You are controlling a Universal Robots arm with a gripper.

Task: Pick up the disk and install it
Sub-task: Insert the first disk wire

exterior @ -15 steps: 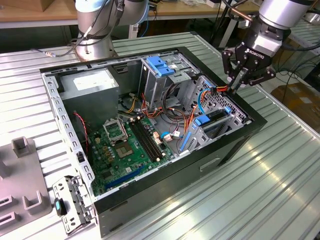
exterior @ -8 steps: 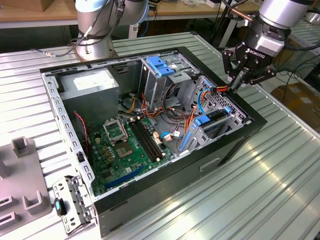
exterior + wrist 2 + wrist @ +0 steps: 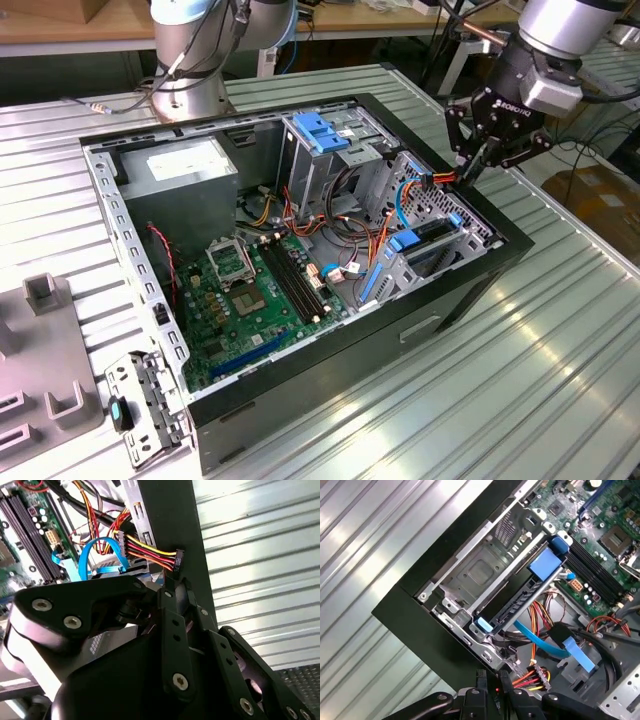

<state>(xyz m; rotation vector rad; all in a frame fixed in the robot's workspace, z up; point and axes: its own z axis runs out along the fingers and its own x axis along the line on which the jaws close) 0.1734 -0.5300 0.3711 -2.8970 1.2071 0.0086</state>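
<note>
print | gripper [image 3: 474, 168]: white brand lettering on housing | power-supply box [image 3: 185, 165]: white sticker, print too small to read

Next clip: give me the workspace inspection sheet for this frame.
Surface: ribbed metal table carrying an open computer case.
Job's things: disk, in its blue carrier, appears slotted in the drive bay.
Clutter: grey fixture blocks and a metal bracket at the exterior view's left.
Claw: hovers over the case edge beside the bay.
Cables: red-yellow-black power lead ends by the claw; blue ribbon loops nearby.
Surroundings: robot arm base, wooden bench behind.
</note>
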